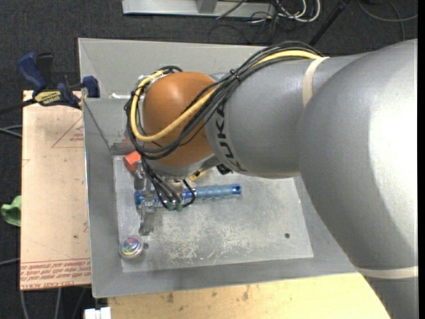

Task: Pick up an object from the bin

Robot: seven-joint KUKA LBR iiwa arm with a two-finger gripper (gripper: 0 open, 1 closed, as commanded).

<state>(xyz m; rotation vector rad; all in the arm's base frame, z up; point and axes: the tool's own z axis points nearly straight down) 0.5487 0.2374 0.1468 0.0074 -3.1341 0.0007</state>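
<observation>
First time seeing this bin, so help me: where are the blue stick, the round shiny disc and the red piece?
blue stick (219,191), camera view, middle of its shaft.
round shiny disc (131,246), camera view, its top face.
red piece (131,159), camera view, its visible corner.

**Colours in the bin scene.** Bin (199,244): grey metal, the floor mottled with pale scuffs and marked by 1 dark dot. Arm (319,125): silver-grey, with black lettering on the wrist segment. Wrist cover (174,115): glossy orange-brown. Cables (199,102): 1 yellow among several black. Rod (216,192) on the floor: bright blue. Small block (131,159) by the left wall: red-orange. Round piece (131,247) in the near-left corner: silvery, tinted pink and green at its centre.
</observation>
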